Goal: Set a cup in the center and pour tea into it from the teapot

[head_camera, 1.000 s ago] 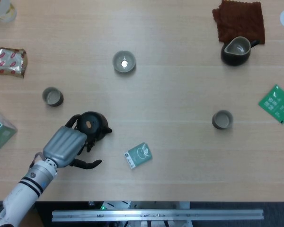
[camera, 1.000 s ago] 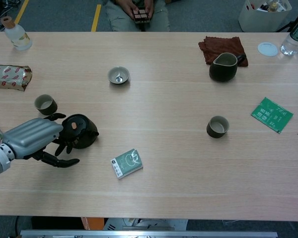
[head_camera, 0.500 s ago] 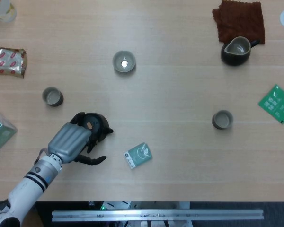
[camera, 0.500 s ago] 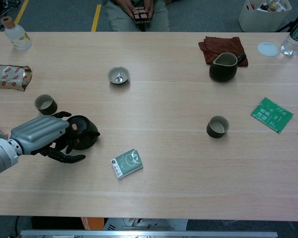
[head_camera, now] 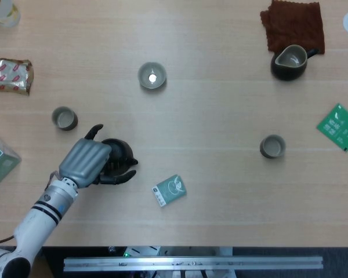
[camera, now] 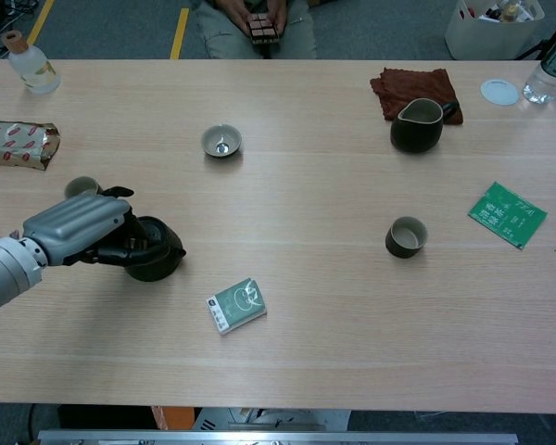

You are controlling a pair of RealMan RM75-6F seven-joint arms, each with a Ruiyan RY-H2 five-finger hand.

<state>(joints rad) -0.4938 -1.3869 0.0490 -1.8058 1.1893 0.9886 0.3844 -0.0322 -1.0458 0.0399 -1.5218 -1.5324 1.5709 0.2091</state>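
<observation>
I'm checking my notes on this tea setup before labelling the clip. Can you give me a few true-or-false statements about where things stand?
1. The left hand covers the dark teapot. True.
2. The teapot is lifted off the table. False: nothing shows it raised; it appears to sit on the wood.
3. A cup stands alone toward the right side. True.
4. The dark pitcher sits beside the brown cloth. True.
5. The green packet lies under the left hand. False: it lies apart, to its right.
6. The right hand holds a cup. False: neither view shows it.
</observation>
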